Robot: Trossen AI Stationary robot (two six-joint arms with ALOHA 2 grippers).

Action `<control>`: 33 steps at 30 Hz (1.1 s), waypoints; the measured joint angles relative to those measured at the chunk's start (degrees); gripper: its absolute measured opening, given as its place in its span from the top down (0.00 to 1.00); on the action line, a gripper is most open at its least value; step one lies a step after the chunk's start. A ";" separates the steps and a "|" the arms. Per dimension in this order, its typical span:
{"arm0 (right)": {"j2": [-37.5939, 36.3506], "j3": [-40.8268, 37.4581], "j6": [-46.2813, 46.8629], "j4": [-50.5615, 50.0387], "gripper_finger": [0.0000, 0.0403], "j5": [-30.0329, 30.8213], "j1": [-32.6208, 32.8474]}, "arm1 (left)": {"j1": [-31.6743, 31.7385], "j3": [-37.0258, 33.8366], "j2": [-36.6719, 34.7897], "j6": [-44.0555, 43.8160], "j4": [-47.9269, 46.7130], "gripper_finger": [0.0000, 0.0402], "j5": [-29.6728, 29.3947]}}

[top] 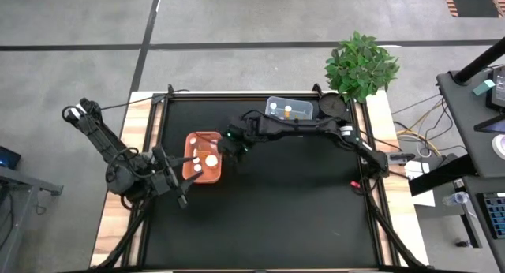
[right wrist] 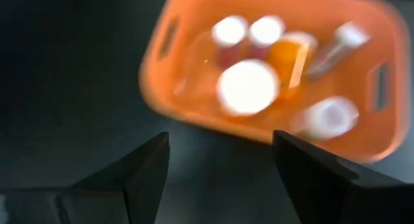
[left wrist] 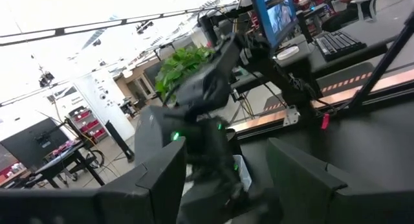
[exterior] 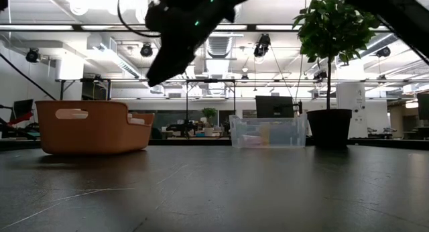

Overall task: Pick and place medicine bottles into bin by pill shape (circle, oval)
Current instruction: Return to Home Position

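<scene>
The orange bin [top: 203, 157] stands at the table's left of middle and holds several medicine bottles, mostly white-capped [right wrist: 249, 87], one orange [right wrist: 289, 56]. The clear bin [top: 289, 110] at the far middle holds two white-capped bottles [top: 274, 107]. My right gripper [right wrist: 220, 179] is open and empty, above the table just beside the orange bin's right side [top: 225, 149]; it hangs high in the low view [exterior: 174, 51]. My left gripper [left wrist: 226, 185] is open and empty at the orange bin's left side [top: 180, 178].
A potted plant [top: 360, 66] stands at the table's far right corner, to the right of the clear bin [exterior: 268, 131]. The orange bin [exterior: 94, 127] sits on the left in the low view. The black table top [top: 300, 218] is bare toward the near and right edges.
</scene>
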 joint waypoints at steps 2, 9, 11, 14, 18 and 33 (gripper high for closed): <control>-2.39 -2.63 1.07 -2.47 0.36 0.00 1.54 | 0.22 -0.13 0.59 -0.87 -0.30 0.51 0.90; -16.42 -27.42 6.88 10.28 0.40 4.41 10.72 | 2.38 -1.04 2.46 -2.90 -5.70 0.51 25.59; -21.23 -36.51 7.53 17.43 0.41 9.78 14.25 | 4.72 -1.07 2.48 -3.79 -9.12 0.51 38.92; -27.66 -48.71 7.94 28.62 0.42 18.30 19.12 | 11.05 -1.14 3.72 -3.98 -10.04 0.52 59.05; -35.38 -60.84 7.94 41.58 0.43 24.15 23.36 | 21.34 -1.14 6.62 -7.36 -10.48 0.56 70.20; -76.46 -94.00 2.48 55.93 0.43 26.34 21.24 | 37.72 -12.42 -13.31 -18.97 -22.51 0.98 69.30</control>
